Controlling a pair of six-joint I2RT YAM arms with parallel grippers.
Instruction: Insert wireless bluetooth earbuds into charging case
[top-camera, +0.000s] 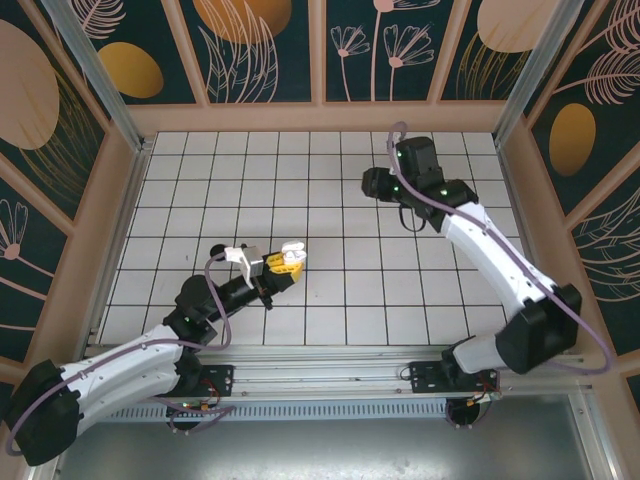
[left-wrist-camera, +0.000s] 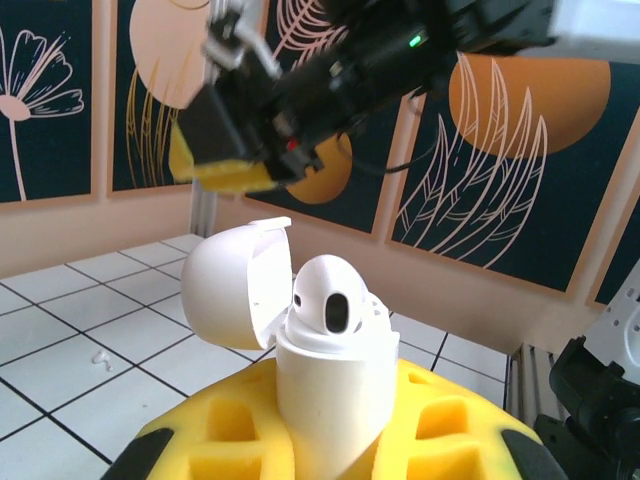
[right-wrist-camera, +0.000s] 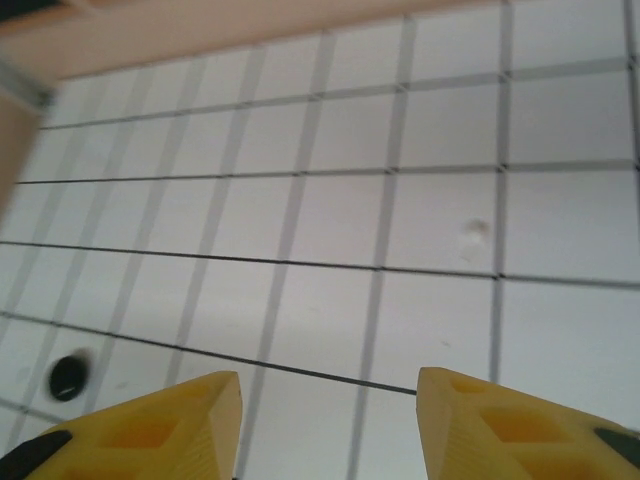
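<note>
- One white earbud (left-wrist-camera: 335, 300) sits head-up in the mouth of the charging case (left-wrist-camera: 325, 400); the lid (left-wrist-camera: 235, 285) is swung back to the left and stands open.
- Case is upright and clamped between the yellow fingers of the left gripper (top-camera: 284, 262); jaws closed on the case body, held above the tiled table (top-camera: 400, 290) near mid-field.
- One small round black spot shows on a tile at the lower left of the right wrist view; apart from the case and untouched.
- Small white speck (left-wrist-camera: 100, 357) lies on a tile left of the case; too small to identify.
- Left arm (top-camera: 130, 365) runs low from its base at the near-left edge, forearm reaching up and right toward the centre; wrist level.
- Right arm (top-camera: 490, 250) rises from the near-right base, elbow bent, forearm reaching to the far centre-right of the table; wrist turned left.
- Right gripper (right-wrist-camera: 330, 420) hangs above bare tiles; yellow fingers stand well apart, nothing between them.
</note>
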